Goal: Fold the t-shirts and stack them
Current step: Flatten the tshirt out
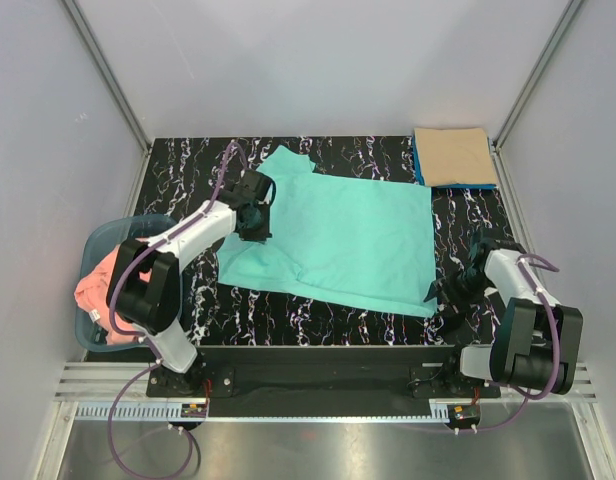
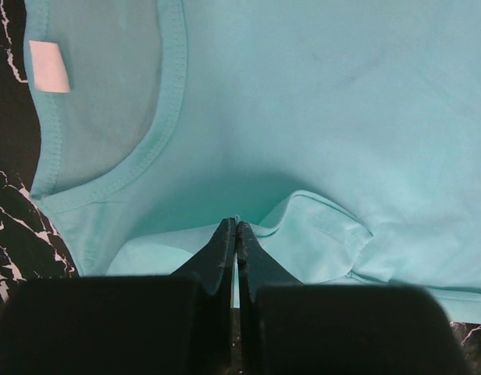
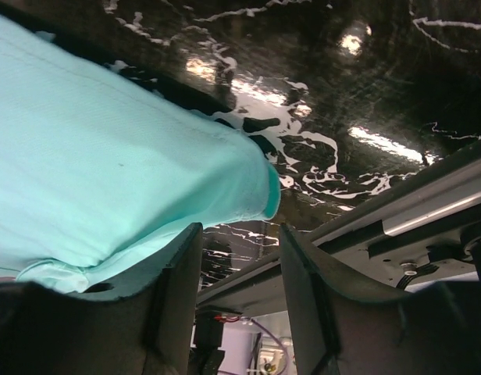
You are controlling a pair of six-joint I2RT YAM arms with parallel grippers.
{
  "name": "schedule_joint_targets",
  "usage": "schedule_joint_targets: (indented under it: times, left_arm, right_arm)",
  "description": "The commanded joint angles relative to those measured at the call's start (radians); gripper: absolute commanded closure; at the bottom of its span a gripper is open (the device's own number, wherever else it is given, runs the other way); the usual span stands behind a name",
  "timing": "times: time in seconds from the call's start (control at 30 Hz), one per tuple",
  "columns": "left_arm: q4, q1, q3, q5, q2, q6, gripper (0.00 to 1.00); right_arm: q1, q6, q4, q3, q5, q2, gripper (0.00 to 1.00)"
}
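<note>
The green shirt (image 1: pixel 338 240) lay spread across the middle of the table (image 1: pixel 188 165). Its long axis ran roughly from 10 o'clock, at the collar (image 2: pixel 158 133), to 4 o'clock, at the hem.

The left gripper (image 1: pixel 254 222) sat on the shirt's 9 o'clock edge, just beside the collar. Its arm reached out toward 1 o'clock. In the wrist view its fingers (image 2: pixel 225 250) were pressed together, pinching a small raised fold of the cloth.

The right gripper (image 1: pixel 443 292) was at the shirt's 4 o'clock hem corner (image 3: pixel 260 187), with the arm bent back low toward its base. Its jaws stood spread. The corner lay beyond the left finger's tip and ended in front of the gap, not yet clamped.

Each arm was nearest its own end of the shirt, so the coming fold probably depended on the right gripper closing on that corner. After that, both ends could be carried across the long axis.

The tan shirt (image 1: pixel 453 155) lay folded on the blue shirt (image 1: pixel 419 165) at 1 o'clock. The pink shirt (image 1: pixel 98 290) was in the basket (image 1: pixel 118 232) at 9 o'clock.
</note>
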Motion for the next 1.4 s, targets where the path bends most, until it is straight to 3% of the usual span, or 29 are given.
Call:
schedule_joint_targets:
  times: [0.0, 0.2, 0.4, 0.5, 0.53, 0.67, 1.03, 1.37]
  left_arm:
    - [0.025, -0.006, -0.011, -0.001, -0.041, 0.022, 1.0]
    - [0.029, -0.006, -0.008, 0.007, -0.056, 0.045, 1.0]
    - [0.039, -0.006, -0.012, 0.022, -0.078, 0.06, 1.0]
    - [0.04, -0.008, -0.017, 0.019, -0.095, 0.062, 1.0]
    - [0.034, -0.006, -0.02, 0.019, -0.101, 0.06, 1.0]
    - [0.017, -0.008, -0.02, 0.009, -0.147, 0.042, 1.0]
    - [-0.072, -0.006, 0.08, -0.094, -0.395, 0.019, 1.0]
    - [-0.107, -0.006, 0.308, -0.107, -0.523, 0.122, 1.0]
  right_arm:
    - [-0.003, 0.07, 0.029, -0.031, -0.024, -0.008, 0.49]
    - [-0.005, 0.1, 0.09, -0.071, -0.015, 0.012, 0.5]
    - [-0.005, 0.123, 0.138, -0.097, -0.026, 0.032, 0.58]
    - [-0.003, 0.118, 0.138, -0.097, -0.032, 0.042, 0.67]
    - [-0.003, 0.115, 0.133, -0.094, -0.03, 0.039, 0.77]
    - [-0.003, 0.06, 0.107, -0.056, -0.033, 0.029, 1.0]
    - [0.043, -0.198, -0.054, 0.243, 0.068, -0.017, 1.0]
    - [0.149, -0.322, -0.192, 0.637, 0.138, 0.021, 1.0]
